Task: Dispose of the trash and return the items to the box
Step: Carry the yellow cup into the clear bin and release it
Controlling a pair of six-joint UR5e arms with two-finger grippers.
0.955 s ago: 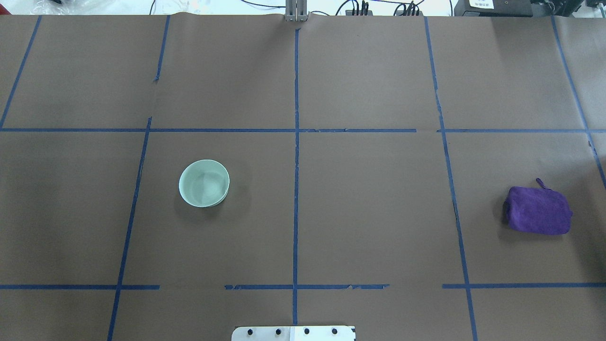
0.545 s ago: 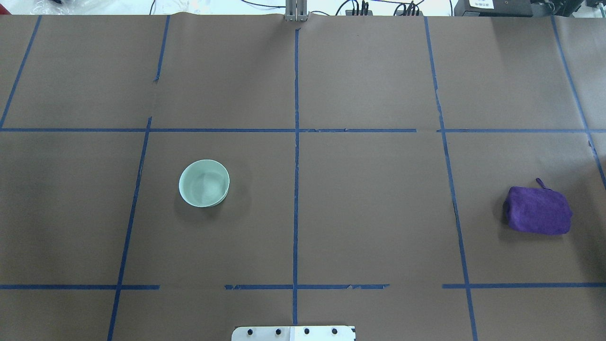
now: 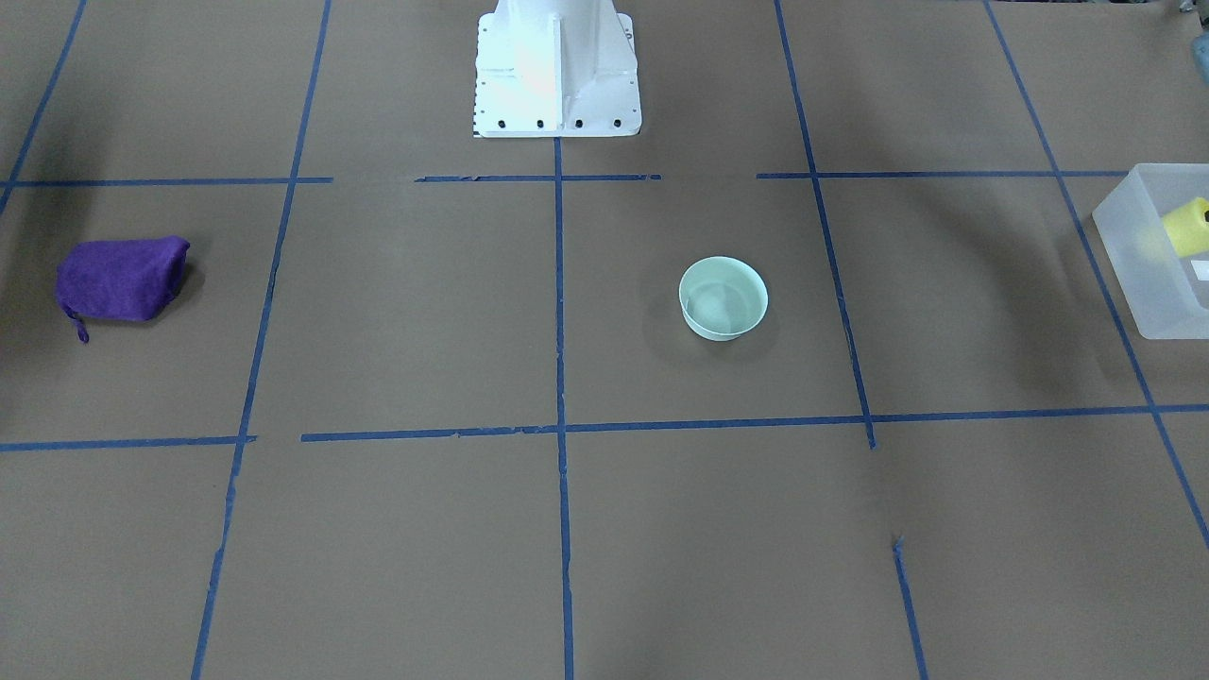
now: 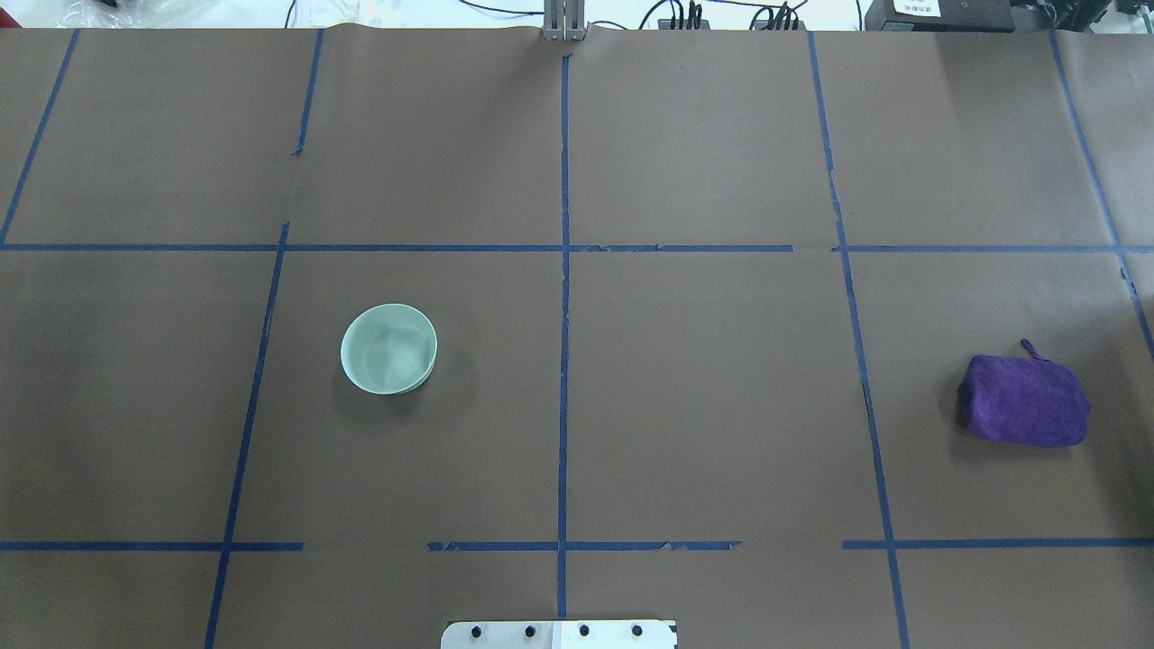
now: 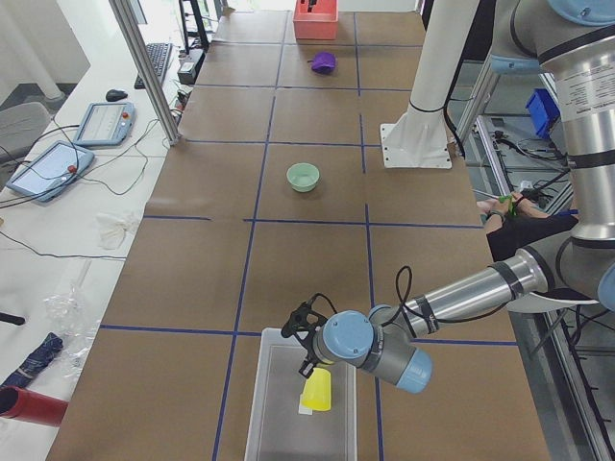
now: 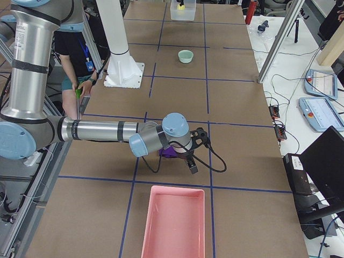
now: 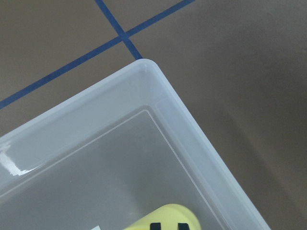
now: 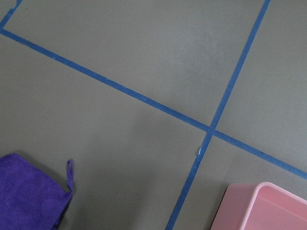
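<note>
The pale mint-green bowl (image 3: pixel 723 297) stands upright on the brown table, also in the overhead view (image 4: pixel 389 348). The frosted-white box (image 3: pixel 1148 283) sits at the table's left end (image 5: pixel 264 403). My left gripper (image 5: pixel 312 363) is over the box, opening to release the yellow cup (image 5: pixel 317 389), which is tilted inside it (image 3: pixel 1188 227). The left wrist view shows the cup's top (image 7: pixel 168 215) with black fingertips (image 7: pixel 155 225) on it, near the box corner (image 7: pixel 192 124). My right gripper (image 6: pixel 192 164) hovers by the purple cloth (image 6: pixel 171 152); it is wide open.
The purple cloth bundle (image 4: pixel 1025 401) lies at the right end. A pink tray (image 6: pixel 172 226) sits beyond it, its corner in the right wrist view (image 8: pixel 268 206). The white robot base (image 3: pixel 555 66) stands at the near middle edge. Blue tape lines grid the table.
</note>
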